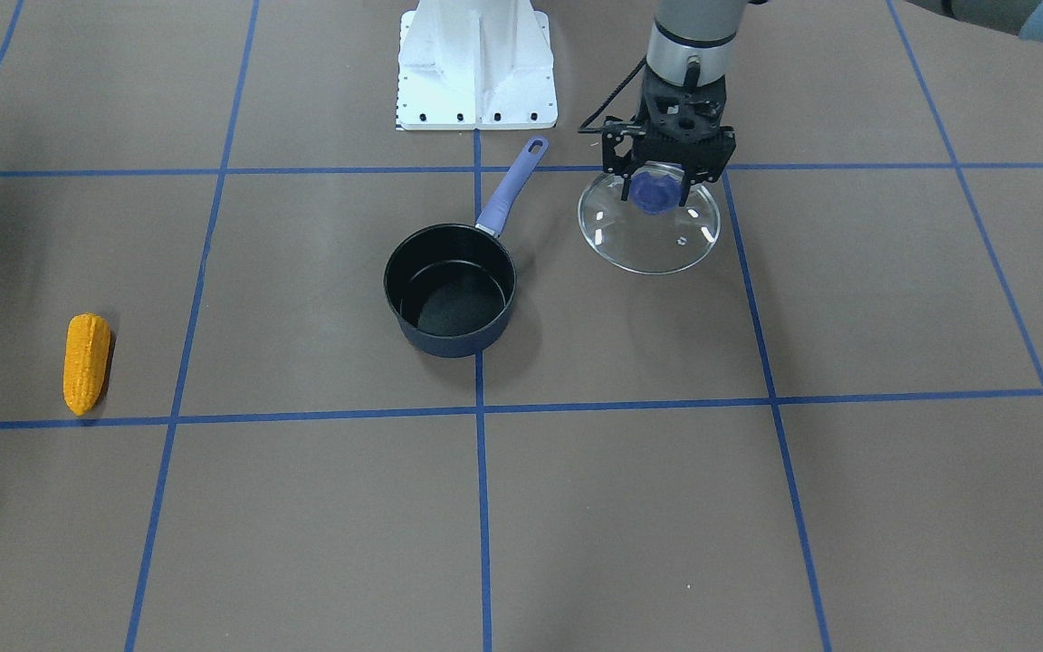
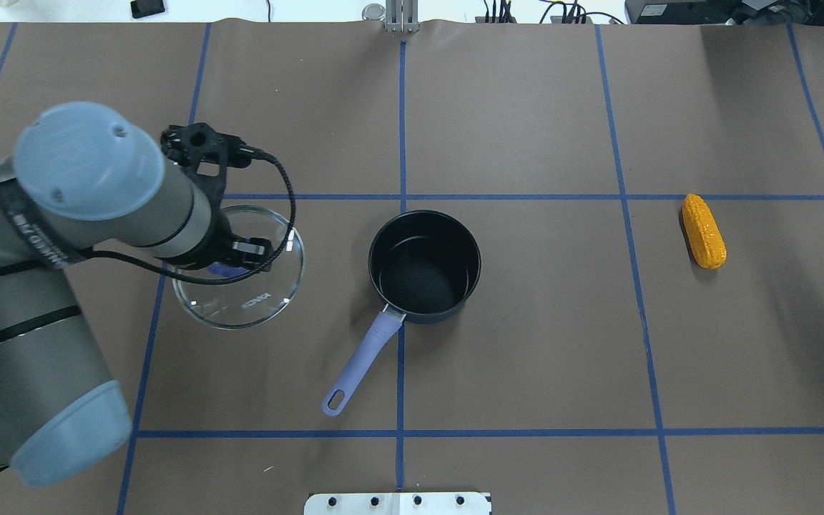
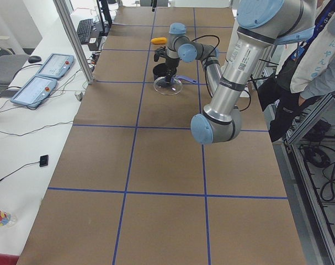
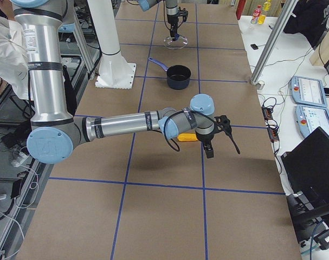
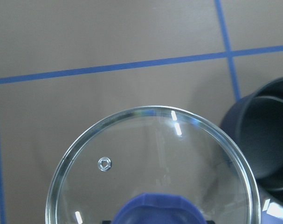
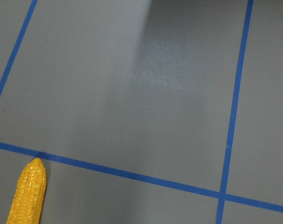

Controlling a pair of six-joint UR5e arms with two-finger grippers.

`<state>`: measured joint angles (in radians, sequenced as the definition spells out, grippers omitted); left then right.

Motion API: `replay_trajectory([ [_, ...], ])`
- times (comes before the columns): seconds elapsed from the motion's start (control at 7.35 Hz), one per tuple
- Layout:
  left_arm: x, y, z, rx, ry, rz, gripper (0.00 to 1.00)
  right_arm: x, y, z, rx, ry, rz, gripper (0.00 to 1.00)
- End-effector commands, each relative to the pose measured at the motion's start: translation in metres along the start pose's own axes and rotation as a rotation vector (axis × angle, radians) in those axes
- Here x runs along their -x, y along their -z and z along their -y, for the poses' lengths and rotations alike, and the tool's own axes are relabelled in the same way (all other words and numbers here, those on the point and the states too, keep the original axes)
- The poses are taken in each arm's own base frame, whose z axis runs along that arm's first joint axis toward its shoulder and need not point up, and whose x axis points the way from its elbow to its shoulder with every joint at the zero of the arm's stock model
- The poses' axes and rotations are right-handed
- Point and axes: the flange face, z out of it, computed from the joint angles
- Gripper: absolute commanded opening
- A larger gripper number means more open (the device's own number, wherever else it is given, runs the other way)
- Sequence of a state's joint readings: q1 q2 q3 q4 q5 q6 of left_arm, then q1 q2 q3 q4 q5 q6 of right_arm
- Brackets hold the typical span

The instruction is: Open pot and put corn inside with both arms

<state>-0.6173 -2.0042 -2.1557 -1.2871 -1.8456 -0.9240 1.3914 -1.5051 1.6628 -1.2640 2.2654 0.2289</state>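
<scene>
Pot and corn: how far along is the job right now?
Done: the pot is open and empty. In hand: the left gripper holds the lid by its knob, beside the pot. Left: the corn lies far from the pot, ungrasped; the right gripper hangs near it.

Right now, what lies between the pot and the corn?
Between pot and corn there is only bare table, crossed by one blue tape line. The overhead view shows it.
</scene>
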Motion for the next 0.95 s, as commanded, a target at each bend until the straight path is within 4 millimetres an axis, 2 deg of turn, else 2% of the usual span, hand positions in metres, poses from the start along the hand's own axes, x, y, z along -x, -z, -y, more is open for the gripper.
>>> replay_trajectory([
  [0.0,0.089,-0.013,-0.036,-0.002,-0.093,0.039,0.0,0.0,-0.001,-0.001,0.003,0.0,-0.001,1.0],
  [0.14,0.136,-0.033,-0.055,-0.012,-0.13,0.043,0.0,-0.001,-0.002,-0.002,0.004,-0.001,0.0,1.0],
  [0.41,0.213,-0.066,-0.099,0.013,-0.198,0.04,0.0,-0.002,-0.002,-0.004,0.006,-0.003,-0.002,1.0],
  [0.68,0.267,-0.129,-0.121,-0.012,-0.222,-0.028,0.0,-0.001,-0.003,-0.004,0.006,-0.001,-0.001,1.0],
  [0.82,0.277,-0.145,-0.127,-0.003,-0.23,-0.069,0.0,-0.001,-0.003,-0.004,0.006,-0.001,-0.001,1.0],
])
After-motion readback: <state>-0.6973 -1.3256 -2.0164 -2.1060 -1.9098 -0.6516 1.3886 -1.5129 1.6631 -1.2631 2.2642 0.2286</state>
